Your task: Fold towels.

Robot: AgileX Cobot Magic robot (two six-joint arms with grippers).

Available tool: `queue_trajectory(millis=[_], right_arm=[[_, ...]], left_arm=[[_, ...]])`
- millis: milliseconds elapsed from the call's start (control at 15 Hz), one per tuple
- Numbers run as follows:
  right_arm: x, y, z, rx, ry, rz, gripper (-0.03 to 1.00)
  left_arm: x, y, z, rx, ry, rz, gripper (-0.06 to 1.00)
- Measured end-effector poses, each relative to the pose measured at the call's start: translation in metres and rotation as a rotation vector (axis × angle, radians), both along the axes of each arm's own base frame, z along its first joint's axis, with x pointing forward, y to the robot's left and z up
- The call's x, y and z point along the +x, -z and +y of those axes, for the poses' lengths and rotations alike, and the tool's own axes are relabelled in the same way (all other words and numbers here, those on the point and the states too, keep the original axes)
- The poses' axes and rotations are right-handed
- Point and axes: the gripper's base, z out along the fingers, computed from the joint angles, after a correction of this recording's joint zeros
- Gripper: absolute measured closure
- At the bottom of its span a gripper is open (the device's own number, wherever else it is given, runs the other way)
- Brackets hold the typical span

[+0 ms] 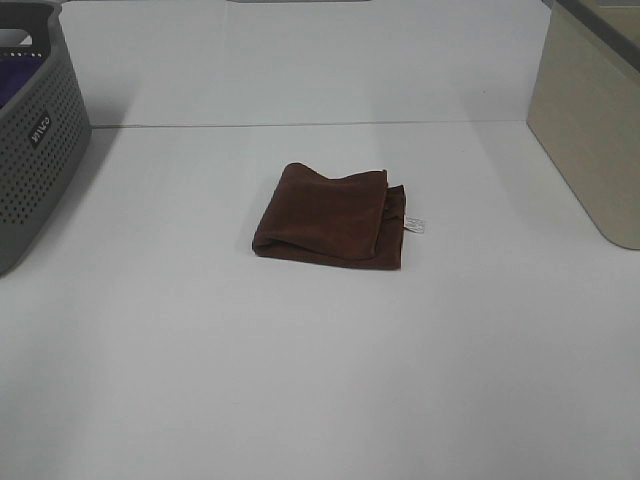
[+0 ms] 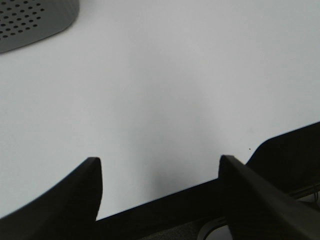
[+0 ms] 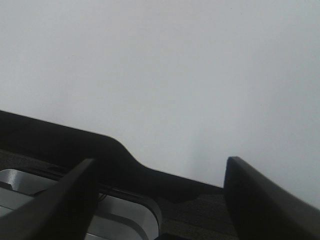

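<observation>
The dark brown towel (image 1: 332,215) lies folded into a small rectangle at the middle of the white table (image 1: 320,380) in the high view, its small white tag (image 1: 415,224) sticking out at its right edge. Neither arm shows in the high view. My left gripper (image 2: 160,167) is open and empty over bare table near the table's edge. My right gripper (image 3: 160,170) is open and empty, also over bare table near the edge. The towel does not show in either wrist view.
A grey perforated basket (image 1: 30,130) with purple fabric (image 1: 18,85) inside stands at the far left; its corner shows in the left wrist view (image 2: 35,22). A beige bin (image 1: 590,120) stands at the far right.
</observation>
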Motion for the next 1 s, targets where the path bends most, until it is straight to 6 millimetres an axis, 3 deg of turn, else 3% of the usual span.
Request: queue_trajectory(millis=[1000], right_arm=[[-0.0012, -0.0006, -0.0001, 0.001, 0.0, -0.009, 0.29]], left_arm=[[-0.0005, -0.0004, -0.002, -0.022, 0.01, -0.001, 0.31]])
